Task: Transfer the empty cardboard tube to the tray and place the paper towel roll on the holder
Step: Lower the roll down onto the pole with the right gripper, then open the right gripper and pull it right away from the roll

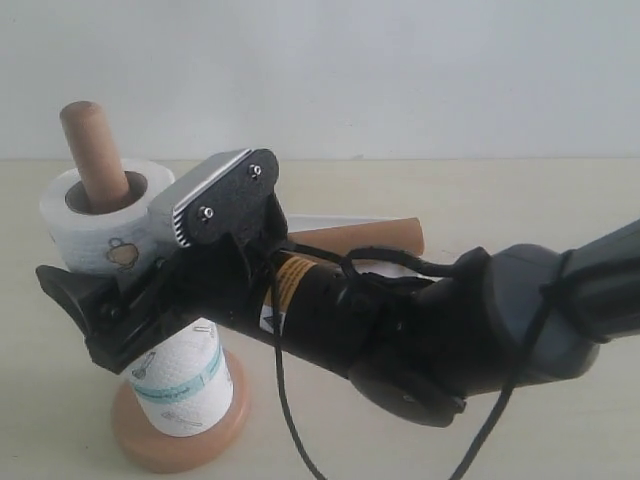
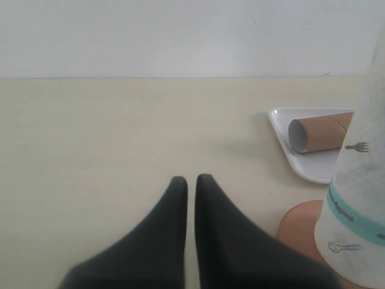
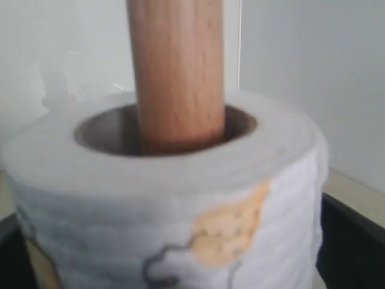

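Note:
The paper towel roll stands threaded over the holder's wooden post, its lower end down by the round disc base. My right gripper reaches in from the right and is open around the roll. In the right wrist view the roll fills the space between dark fingers, with the post rising through its core. The empty cardboard tube lies in the white tray behind the arm. My left gripper is shut on nothing, over bare table, apart from the tube and the tray.
The right arm's black body and cables cross the middle of the exterior view and hide most of the tray. The roll and the holder base stand close beside the left gripper. A pale wall backs the beige table.

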